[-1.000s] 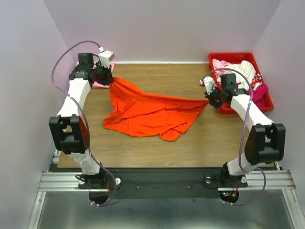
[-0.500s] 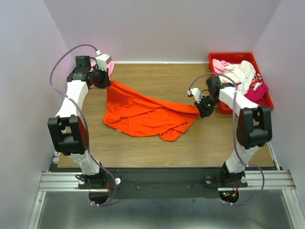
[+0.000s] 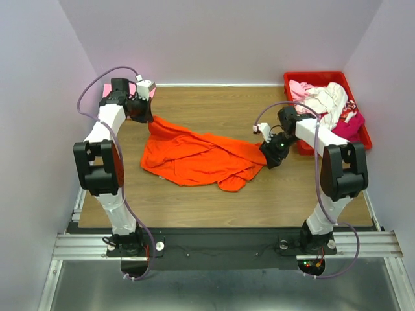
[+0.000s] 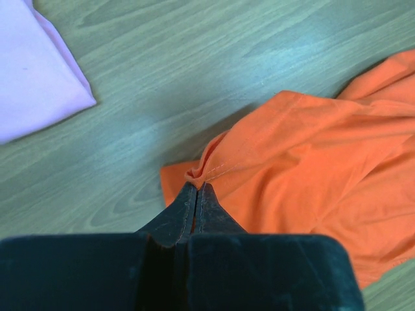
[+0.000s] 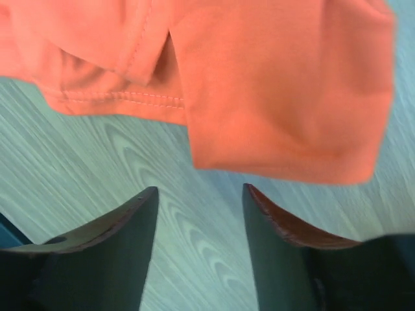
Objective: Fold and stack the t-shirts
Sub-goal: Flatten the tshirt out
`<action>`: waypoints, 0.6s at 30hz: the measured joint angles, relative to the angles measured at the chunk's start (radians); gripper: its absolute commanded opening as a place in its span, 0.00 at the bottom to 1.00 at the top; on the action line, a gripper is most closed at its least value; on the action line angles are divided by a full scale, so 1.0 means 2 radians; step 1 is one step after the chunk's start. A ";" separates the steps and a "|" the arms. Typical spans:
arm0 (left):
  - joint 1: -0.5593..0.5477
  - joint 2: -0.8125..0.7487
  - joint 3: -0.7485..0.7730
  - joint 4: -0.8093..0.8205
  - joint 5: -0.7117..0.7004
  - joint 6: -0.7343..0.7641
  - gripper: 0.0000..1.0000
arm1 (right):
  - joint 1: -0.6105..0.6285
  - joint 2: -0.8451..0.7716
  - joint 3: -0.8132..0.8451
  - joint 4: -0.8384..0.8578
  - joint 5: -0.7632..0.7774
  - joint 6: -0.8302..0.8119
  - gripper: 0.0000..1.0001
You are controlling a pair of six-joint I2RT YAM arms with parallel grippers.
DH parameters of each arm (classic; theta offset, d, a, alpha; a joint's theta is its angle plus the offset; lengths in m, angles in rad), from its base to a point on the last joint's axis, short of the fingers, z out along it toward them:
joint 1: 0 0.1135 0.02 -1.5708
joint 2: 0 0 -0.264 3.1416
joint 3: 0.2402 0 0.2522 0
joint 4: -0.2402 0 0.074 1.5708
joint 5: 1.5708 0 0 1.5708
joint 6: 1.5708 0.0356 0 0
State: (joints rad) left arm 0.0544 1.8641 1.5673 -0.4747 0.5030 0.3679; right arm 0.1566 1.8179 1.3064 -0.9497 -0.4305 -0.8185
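across the wooden table (image 3: 214,201) the bright orange cloth t-shirt (image 3: 194,159) lies unfolded. left gripper (image 4: 196,191) clamps its far corner; right gripper (image 3: 270,156) stands apart, empty, at its edge. one light pink t-shirt (image 4: 35,65) looks folded; other t-shirts (image 3: 324,100) wait in the red plastic crate (image 3: 311,74).

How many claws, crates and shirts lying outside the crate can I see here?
Claws: 2, left claw and right claw
Crates: 1, the red crate
Shirts outside it: 2, orange shirt and pink shirt
Total: 5
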 measured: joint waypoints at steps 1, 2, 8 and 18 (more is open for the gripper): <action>0.000 0.002 0.003 -0.001 0.000 0.000 0.00 | 0.000 -0.016 -0.012 0.010 0.001 0.012 0.53; 0.000 0.005 0.007 -0.001 0.000 0.000 0.00 | 0.000 -0.023 -0.018 0.016 0.002 0.021 0.52; 0.002 0.030 0.025 0.000 -0.002 -0.004 0.00 | 0.000 -0.109 -0.100 0.074 0.019 0.100 0.53; 0.010 0.086 0.027 -0.001 0.002 -0.032 0.00 | 0.023 -0.254 -0.285 0.263 0.102 0.205 0.56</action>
State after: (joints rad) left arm 0.0742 2.0369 1.6222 -0.4763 0.5079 0.3046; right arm 0.2031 1.3102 0.7357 -0.4240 -0.2268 -0.4091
